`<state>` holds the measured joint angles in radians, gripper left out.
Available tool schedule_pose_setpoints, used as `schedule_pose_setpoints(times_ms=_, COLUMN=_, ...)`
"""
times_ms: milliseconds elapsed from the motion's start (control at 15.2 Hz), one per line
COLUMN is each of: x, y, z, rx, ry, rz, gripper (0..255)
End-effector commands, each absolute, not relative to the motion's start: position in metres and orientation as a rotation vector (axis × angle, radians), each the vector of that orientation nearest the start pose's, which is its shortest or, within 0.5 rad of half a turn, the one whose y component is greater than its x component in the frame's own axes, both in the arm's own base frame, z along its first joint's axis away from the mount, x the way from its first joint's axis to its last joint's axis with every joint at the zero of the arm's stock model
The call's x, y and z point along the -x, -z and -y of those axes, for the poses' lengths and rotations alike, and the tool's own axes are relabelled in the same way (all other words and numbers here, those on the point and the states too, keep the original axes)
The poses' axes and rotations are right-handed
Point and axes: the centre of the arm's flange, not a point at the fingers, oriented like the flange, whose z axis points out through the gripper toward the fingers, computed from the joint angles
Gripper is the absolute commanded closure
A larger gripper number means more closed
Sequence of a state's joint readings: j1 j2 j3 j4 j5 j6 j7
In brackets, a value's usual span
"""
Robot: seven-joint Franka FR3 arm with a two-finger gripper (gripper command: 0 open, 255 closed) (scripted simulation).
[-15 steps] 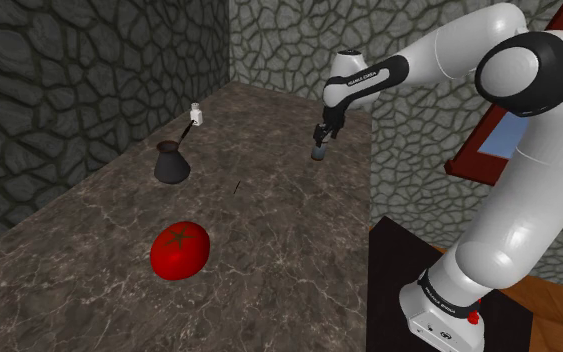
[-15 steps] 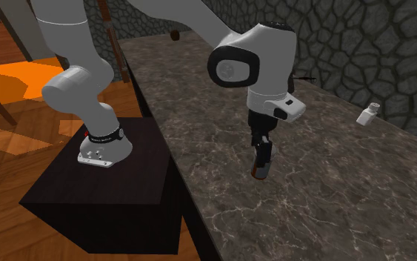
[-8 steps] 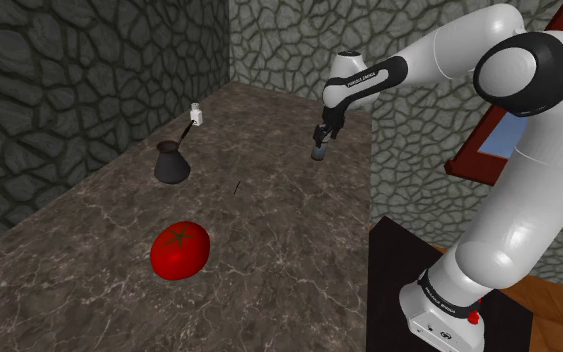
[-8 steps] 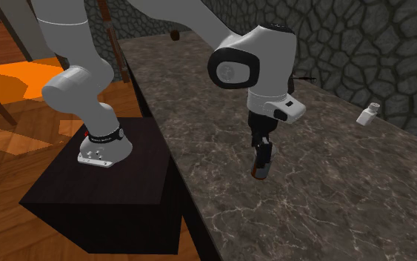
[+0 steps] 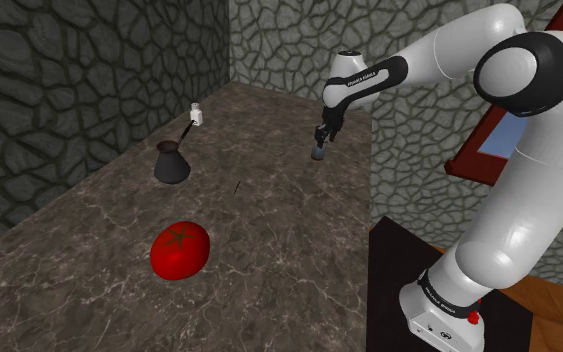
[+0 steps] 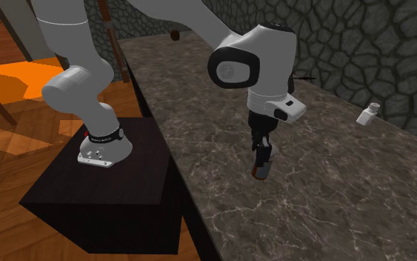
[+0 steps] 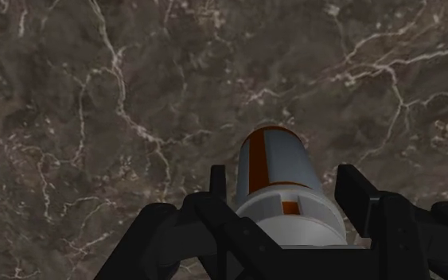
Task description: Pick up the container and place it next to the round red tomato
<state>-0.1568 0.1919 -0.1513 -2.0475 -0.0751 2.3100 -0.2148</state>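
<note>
Dark marble counter (image 5: pixel 269 230) is running along stone walls. White arm (image 5: pixel 529 150) is reaching toward 11 o'clock from its stand in the shoulder view. Red tomato (image 5: pixel 179 250) is sitting near the counter's front. Dark pot (image 5: pixel 171 163) is standing at 12 o'clock from it. Gripper (image 7: pixel 284 183) is pointing down, its jaws open around the container (image 7: pixel 282 179), a grey cylinder with an orange-red stripe. The container is resting at 2 o'clock from the tomato, well apart from it. Small white shaker (image 5: pixel 196 115) is standing at 1 o'clock from the pot.
</note>
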Motion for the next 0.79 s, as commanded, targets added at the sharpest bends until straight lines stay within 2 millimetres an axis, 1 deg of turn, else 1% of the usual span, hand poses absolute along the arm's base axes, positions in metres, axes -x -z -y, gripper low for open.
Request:
schedule_pose_setpoints(times_ms=0, x=-0.561, y=-0.354, z=0.178, rx=3.241, ry=0.074, rz=-0.067, gripper=255)
schedule_pose_setpoints(times_ms=66, x=-0.561, y=-0.354, z=0.178, rx=3.241, ry=0.074, rz=-0.067, gripper=255)
schedule_pose_setpoints(times_ms=726, x=-0.561, y=-0.406, z=0.178, rx=3.241, ry=0.074, rz=-0.067, gripper=255)
